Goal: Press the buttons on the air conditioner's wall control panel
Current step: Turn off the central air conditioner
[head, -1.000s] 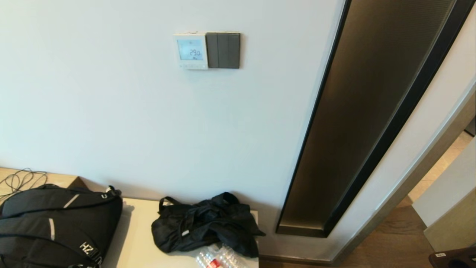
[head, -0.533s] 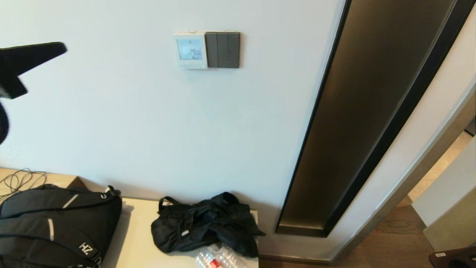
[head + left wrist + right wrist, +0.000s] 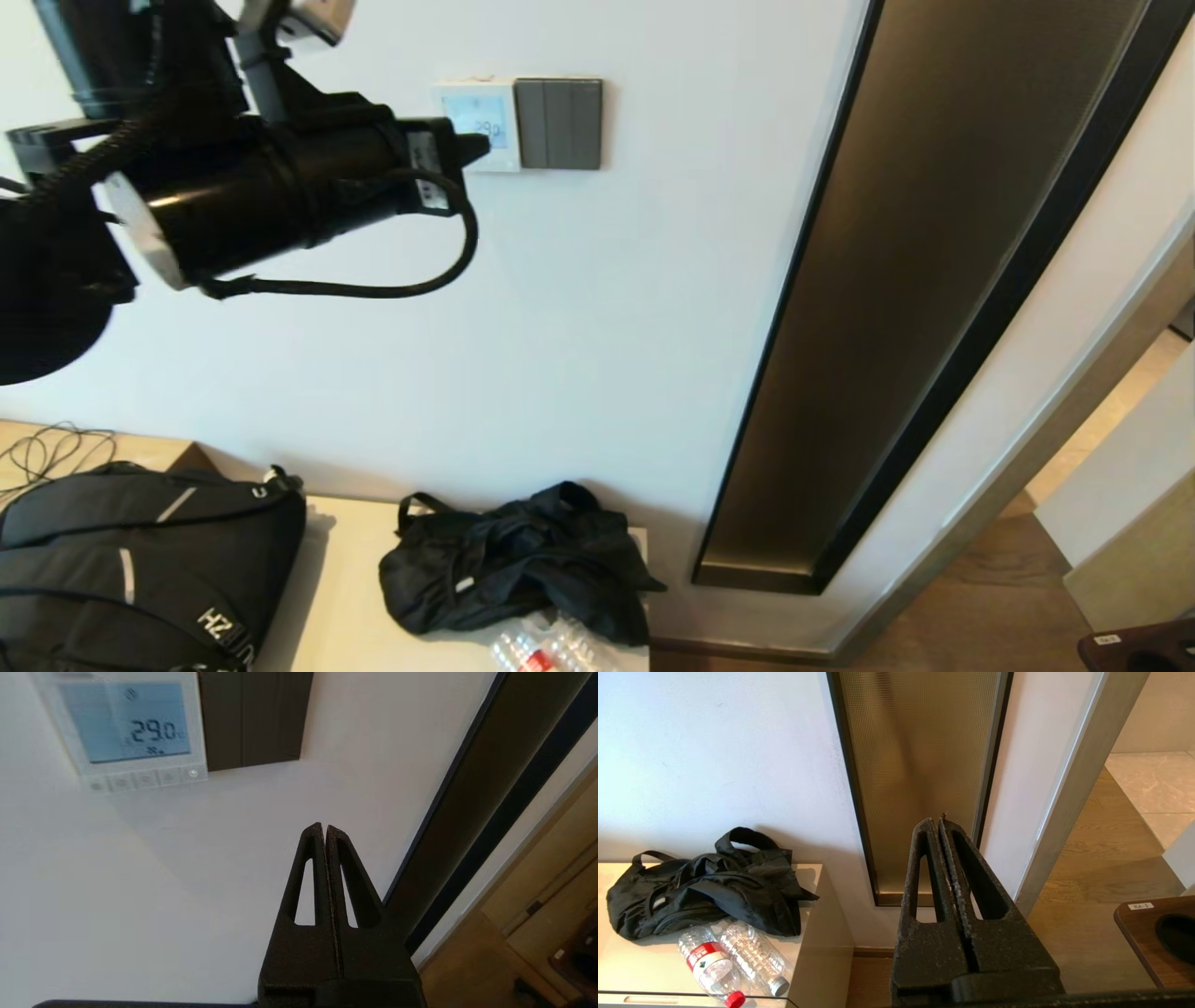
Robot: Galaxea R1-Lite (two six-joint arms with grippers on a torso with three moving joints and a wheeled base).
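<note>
Reaching up fast, the left tool (image 3: 476, 147) has swung in from the side and now points at the panel (image 3: 478, 126) high on the wall. Its tips are pressed closed. The buttons (image 3: 145, 779) are not touched yet. The right tool (image 3: 942, 826) waits low, closed too.

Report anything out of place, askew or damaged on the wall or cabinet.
Nothing looks damaged. The control panel sits square beside the dark switch plate, reading 29.0. On the cabinet, a black bag lies crumpled and two plastic bottles lie on their sides.
</note>
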